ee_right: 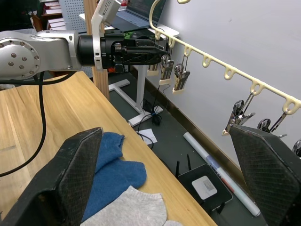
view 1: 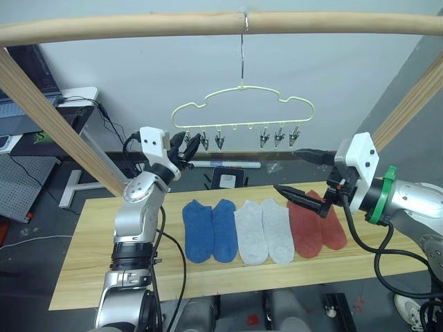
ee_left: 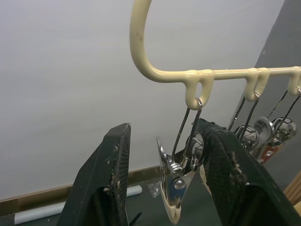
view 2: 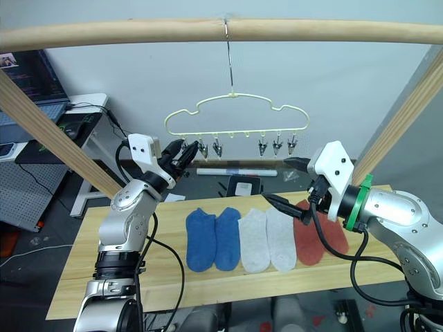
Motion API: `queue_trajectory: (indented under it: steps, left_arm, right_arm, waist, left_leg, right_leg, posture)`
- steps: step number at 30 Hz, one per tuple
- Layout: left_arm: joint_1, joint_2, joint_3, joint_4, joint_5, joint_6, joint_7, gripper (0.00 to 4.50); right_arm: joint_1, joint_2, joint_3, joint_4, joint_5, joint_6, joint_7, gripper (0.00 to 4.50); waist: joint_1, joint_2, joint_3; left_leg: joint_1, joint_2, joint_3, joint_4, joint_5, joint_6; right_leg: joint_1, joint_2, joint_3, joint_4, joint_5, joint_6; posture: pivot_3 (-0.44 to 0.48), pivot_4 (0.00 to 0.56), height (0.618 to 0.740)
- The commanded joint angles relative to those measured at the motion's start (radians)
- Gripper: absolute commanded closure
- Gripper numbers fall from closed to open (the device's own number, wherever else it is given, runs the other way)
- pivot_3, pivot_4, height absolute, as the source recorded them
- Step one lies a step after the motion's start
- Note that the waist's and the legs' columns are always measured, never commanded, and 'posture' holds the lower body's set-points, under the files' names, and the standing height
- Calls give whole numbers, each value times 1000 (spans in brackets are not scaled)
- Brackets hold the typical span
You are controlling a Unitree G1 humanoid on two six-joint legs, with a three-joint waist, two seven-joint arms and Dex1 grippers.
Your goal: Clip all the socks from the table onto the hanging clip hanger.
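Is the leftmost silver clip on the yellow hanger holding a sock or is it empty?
Empty. The leftmost silver clip hangs bare from the pale yellow wire hanger, between the left gripper's open fingers.

Bright, even indoor light with soft, faint shadows under the socks point(view 1: 263, 232) on the table point(view 1: 90, 249). Head views are sharp; the wooden pole point(view 1: 208, 26) bows slightly near the top edge. In the left wrist view, the nearest clip point(ee_left: 176, 181) glints, and the dark fingers point(ee_left: 106, 183) look soft
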Motion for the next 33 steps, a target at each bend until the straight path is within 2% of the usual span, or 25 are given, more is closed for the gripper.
queue_trajectory:
  steps: [1, 6, 9, 12, 14, 21, 33]
  left_arm:
    - [-17, 3, 11, -31, -8, -15, 7, 2201]
    - [-16, 5, 9, -32, -5, -15, 9, 2201]
    - [-14, 7, 7, -35, 0, -19, 9, 2783]
    - [-13, 8, 8, -37, 1, -21, 8, 3655]
    - [-14, 10, 8, -35, 4, -25, 6, 3933]
    - [-11, 27, 9, -48, -6, -18, -17, 4239]
    - [-4, 69, 30, -118, -104, 101, -53, 4254]
  right_arm:
    - [-12, -2, -12, -27, 14, -10, -3, 0]
    - [-10, -3, -14, -28, 15, -10, -3, 0]
    - [-10, -5, -15, -28, 15, -9, -2, 0]
    - [-11, -5, -16, -29, 16, -8, -2, 0]
    - [-11, -5, -15, -29, 17, -8, -3, 0]
    - [-9, -2, -10, -36, 15, -7, -9, 0]
    - [6, 8, 8, -47, 1, -13, -27, 0]
  waist:
    - [0, 0, 0]
    - [0, 0, 0]
    - [0, 0, 0]
    - [0, 0, 0]
    - [0, 0, 0]
    - [0, 0, 2]
    - [-2, -2, 17]
  left_leg:
    - [0, 0, 0, 0, 0, 0]
    - [0, 0, 0, 0, 0, 0]
    - [0, 0, 0, 0, 0, 0]
    - [0, 0, 0, 0, 0, 0]
    - [0, 0, 0, 0, 0, 0]
    - [0, 0, 0, 0, 0, 0]
    - [0, 0, 0, 0, 0, 0]
  right_leg:
    - [0, 0, 0, 0, 0, 0]
    - [0, 0, 0, 0, 0, 0]
    - [0, 0, 0, 0, 0, 0]
    - [0, 0, 0, 0, 0, 0]
    - [0, 0, 0, 0, 0, 0]
    - [0, 0, 0, 0, 0, 0]
    - [0, 0, 0, 0, 0, 0]
  posture:
    - [-281, 233, 740]
    - [-281, 233, 740]
    - [-281, 235, 740]
    - [-280, 235, 740]
    - [-281, 236, 740]
    - [-278, 241, 740]
    - [-275, 250, 740]
